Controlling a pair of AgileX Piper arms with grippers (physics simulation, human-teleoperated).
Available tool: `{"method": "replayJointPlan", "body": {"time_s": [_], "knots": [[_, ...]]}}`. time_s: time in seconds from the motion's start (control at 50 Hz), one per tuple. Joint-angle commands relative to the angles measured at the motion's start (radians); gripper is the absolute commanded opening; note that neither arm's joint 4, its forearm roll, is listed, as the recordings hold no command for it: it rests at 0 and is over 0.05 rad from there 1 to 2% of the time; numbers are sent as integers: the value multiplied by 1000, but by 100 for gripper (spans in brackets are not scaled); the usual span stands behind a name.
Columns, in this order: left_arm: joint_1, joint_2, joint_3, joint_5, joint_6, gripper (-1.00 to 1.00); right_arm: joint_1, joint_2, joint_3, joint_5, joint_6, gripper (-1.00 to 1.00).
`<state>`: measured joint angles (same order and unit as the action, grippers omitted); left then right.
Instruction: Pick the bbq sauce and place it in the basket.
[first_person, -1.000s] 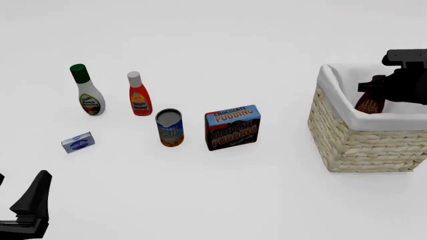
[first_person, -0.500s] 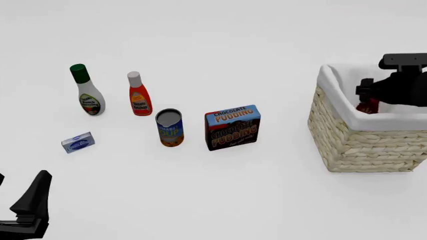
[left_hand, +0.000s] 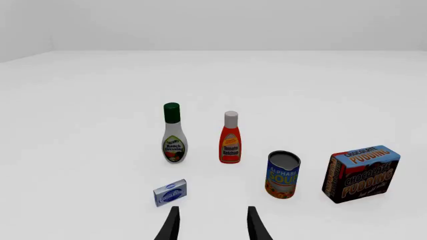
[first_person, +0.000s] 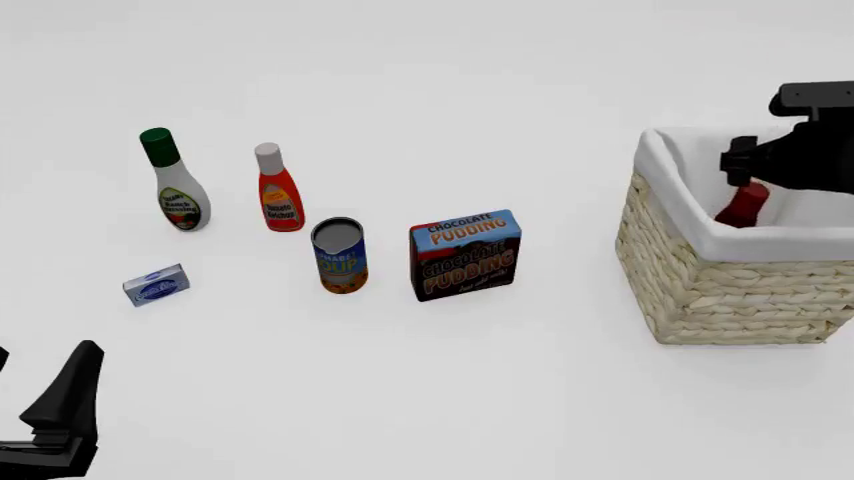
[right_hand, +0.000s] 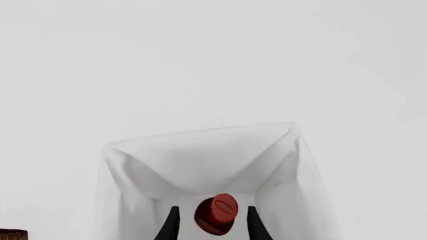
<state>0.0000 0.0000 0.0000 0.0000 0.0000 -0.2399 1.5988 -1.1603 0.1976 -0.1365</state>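
The bbq sauce (first_person: 745, 204) stands inside the basket (first_person: 721, 290), leaning a little. Only its red cap and neck show above the white cloth rim. My right gripper (first_person: 743, 168) hangs just above the cap, open and holding nothing. In the right wrist view the red cap (right_hand: 216, 214) shows between the spread fingers (right_hand: 171, 226), with the basket's white lining (right_hand: 200, 155) behind it. My left gripper (first_person: 60, 415) is open and empty at the near left edge of the table. It shows in the left wrist view (left_hand: 212, 227) too.
On the left half stand a white bottle with a green cap (first_person: 175, 182), a red-orange bottle with a white cap (first_person: 278, 190), a soup can (first_person: 339, 255), a chocolate pudding box (first_person: 465, 253) and a small blue-white box (first_person: 155, 285).
My right gripper has let go of the bbq sauce and risen a little. The bottle has dropped lower into the basket, so only its cap shows. The left arm has not moved.
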Motion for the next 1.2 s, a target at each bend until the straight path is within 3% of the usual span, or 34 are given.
{"method": "replayJointPlan", "body": {"time_s": [0.02,0.56,1.2], "knots": [[0,0,0,0,0,100,10,-46,-28,43,-6,100],[0,0,0,0,0,100,33,-236,-33,134,-17,100],[0,0,0,0,0,100,115,-441,-33,211,16,100]]}}
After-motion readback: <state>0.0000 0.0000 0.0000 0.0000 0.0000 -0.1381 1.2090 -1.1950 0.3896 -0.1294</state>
